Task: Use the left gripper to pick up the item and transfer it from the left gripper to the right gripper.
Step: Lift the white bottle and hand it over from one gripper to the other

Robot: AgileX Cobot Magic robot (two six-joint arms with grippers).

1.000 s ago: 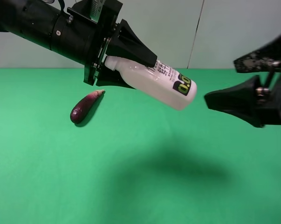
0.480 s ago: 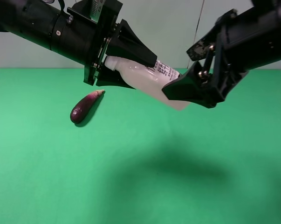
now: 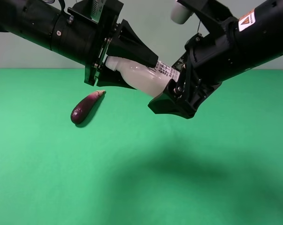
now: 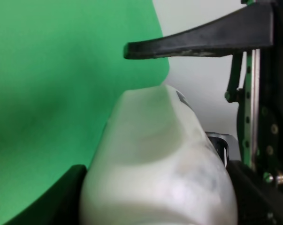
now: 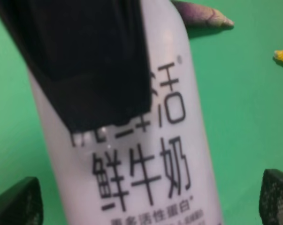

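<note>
The item hangs midair clamped in left pincer; right pincer gapes around it.

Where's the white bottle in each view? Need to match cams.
Exterior high: white bottle upper centre, in mid-air, tilted.
Left wrist: large in the foreground, close up and blurred.
Right wrist: fills the middle, label print facing the camera.
Shared landmark: green table cover, behind it in all three.
</note>
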